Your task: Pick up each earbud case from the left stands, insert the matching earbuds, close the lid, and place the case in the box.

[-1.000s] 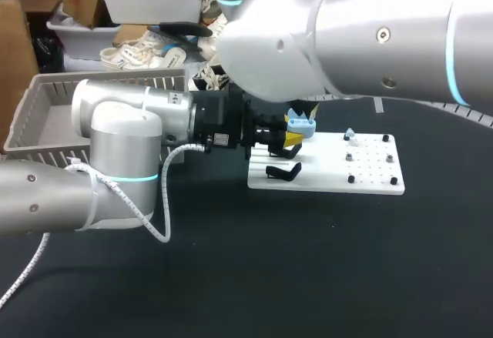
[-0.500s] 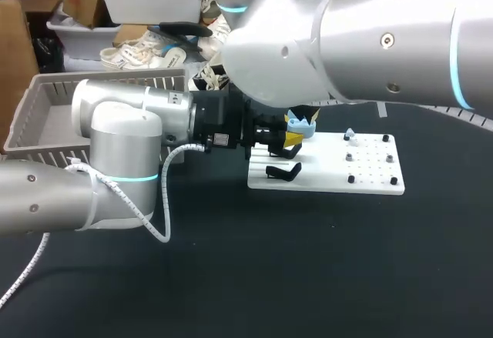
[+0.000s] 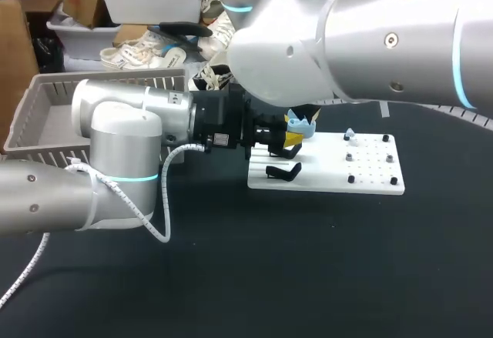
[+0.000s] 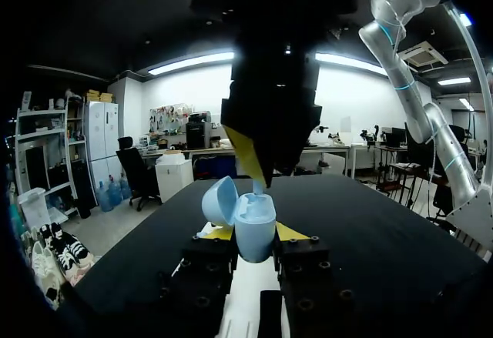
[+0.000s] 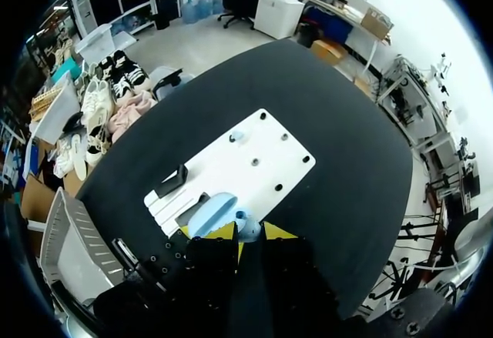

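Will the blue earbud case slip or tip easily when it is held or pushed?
Probably slippery: the case looks smooth and rounded, gripped by the left hand from two sides only. Its open lid likely swings freely, so pushes could shut it.

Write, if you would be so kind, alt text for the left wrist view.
The left end effector is shut on a light blue plastic earbud case with its lid open. The right end effector hangs just above its opening.

Left arm, right arm were silver-grey with cyan rings; white cable under left arm; left gripper black, yellow-tipped.
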Action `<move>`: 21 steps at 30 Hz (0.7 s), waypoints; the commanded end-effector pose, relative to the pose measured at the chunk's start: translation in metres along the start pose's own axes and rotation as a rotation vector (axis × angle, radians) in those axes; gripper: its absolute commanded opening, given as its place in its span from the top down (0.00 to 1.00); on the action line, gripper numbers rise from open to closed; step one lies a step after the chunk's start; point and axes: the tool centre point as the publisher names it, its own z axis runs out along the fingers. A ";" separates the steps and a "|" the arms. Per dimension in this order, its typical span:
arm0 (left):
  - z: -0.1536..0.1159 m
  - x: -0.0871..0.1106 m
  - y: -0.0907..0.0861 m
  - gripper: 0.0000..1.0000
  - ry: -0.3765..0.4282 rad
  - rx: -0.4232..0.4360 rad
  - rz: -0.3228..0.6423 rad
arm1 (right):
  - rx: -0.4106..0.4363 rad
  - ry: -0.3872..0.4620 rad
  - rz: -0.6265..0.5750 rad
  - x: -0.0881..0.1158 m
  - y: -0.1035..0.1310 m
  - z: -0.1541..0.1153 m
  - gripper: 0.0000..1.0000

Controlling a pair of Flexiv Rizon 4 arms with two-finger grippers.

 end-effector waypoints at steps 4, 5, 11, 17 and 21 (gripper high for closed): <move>0.000 0.000 -0.001 1.00 -0.002 -0.004 0.001 | -0.009 0.002 0.004 0.000 -0.001 0.001 1.00; 0.000 0.000 -0.001 1.00 -0.002 -0.004 0.001 | -0.010 0.003 0.003 0.000 -0.001 0.002 1.00; 0.000 0.000 -0.001 1.00 -0.002 -0.004 0.001 | -0.012 0.006 0.002 0.000 0.000 0.004 1.00; 0.000 0.000 -0.001 1.00 -0.002 -0.004 0.001 | -0.017 0.006 -0.001 0.000 0.001 0.004 1.00; 0.000 0.000 -0.001 1.00 -0.002 -0.004 0.001 | -0.021 0.012 0.001 0.000 0.001 0.006 1.00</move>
